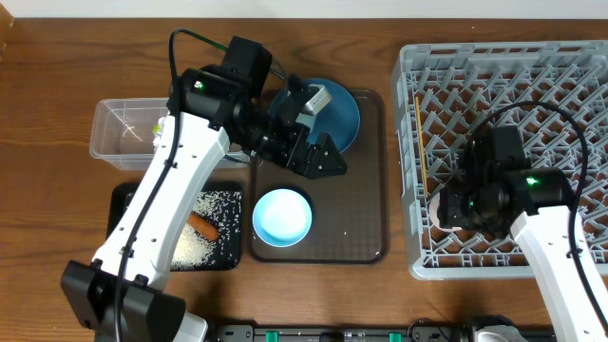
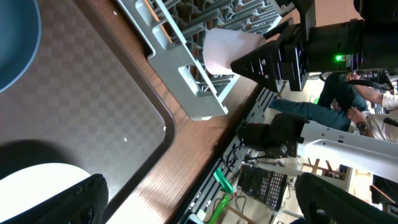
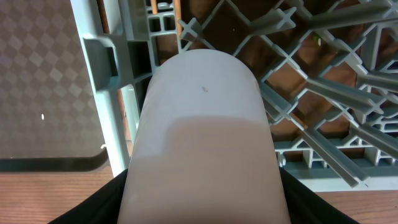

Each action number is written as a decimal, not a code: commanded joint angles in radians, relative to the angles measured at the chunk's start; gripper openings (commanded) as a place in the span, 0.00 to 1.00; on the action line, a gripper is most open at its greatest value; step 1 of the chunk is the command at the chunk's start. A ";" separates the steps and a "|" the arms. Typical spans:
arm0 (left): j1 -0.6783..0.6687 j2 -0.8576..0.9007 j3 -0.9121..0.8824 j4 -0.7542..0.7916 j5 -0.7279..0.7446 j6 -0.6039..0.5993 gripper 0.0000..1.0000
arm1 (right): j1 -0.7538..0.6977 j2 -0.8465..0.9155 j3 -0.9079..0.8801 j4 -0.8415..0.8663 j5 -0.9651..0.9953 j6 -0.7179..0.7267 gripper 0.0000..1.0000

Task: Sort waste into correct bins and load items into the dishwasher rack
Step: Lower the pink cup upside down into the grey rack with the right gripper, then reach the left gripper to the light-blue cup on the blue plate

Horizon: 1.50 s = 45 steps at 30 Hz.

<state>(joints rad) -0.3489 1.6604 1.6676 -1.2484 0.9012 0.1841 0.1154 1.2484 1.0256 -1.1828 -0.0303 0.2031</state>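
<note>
My right gripper is shut on the pale pink cup and holds it upside down over the front left corner of the grey dishwasher rack. The cup fills the right wrist view. The chopsticks lie in the rack's left side. My left gripper is open and empty above the brown serving tray, between the blue plate and the white bowl. The carrot and rice lie in the black tray. The light blue cup is out of view.
The clear tub stands at the back left with a small greenish piece inside. In the left wrist view the rack's corner and the pink cup lie ahead, beyond the brown tray. The table's front edge is close.
</note>
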 commanded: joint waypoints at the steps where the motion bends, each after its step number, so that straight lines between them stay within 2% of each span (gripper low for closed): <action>1: 0.000 0.002 0.004 0.000 -0.006 0.006 0.98 | -0.003 0.000 -0.002 0.001 -0.007 0.021 0.59; 5: 0.000 0.002 0.004 0.000 -0.006 0.006 0.98 | -0.003 0.000 -0.002 0.001 -0.007 0.021 0.81; 6: 0.000 0.002 0.004 0.000 -0.006 0.006 0.98 | -0.003 0.000 -0.002 0.001 -0.007 0.021 0.82; 22: 0.000 0.002 0.004 0.000 -0.006 0.006 0.98 | -0.003 0.000 -0.002 -0.005 -0.007 0.021 0.84; 24: 0.000 0.002 0.004 0.000 -0.006 0.006 0.98 | -0.003 0.000 -0.002 0.002 -0.007 0.021 0.88; 26: 0.000 0.002 0.004 0.000 -0.006 0.006 0.98 | -0.003 0.000 -0.002 0.002 -0.007 0.021 0.99; 39: 0.000 0.002 0.004 0.000 -0.006 0.006 0.98 | -0.003 0.000 -0.002 0.002 -0.011 0.036 0.99; 45: -0.001 0.002 0.004 0.112 -0.005 -0.005 0.98 | -0.003 0.000 -0.002 0.002 -0.011 0.035 0.99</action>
<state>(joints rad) -0.3489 1.6604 1.6676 -1.1515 0.8993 0.1806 0.1154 1.2484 1.0256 -1.1835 -0.0341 0.2253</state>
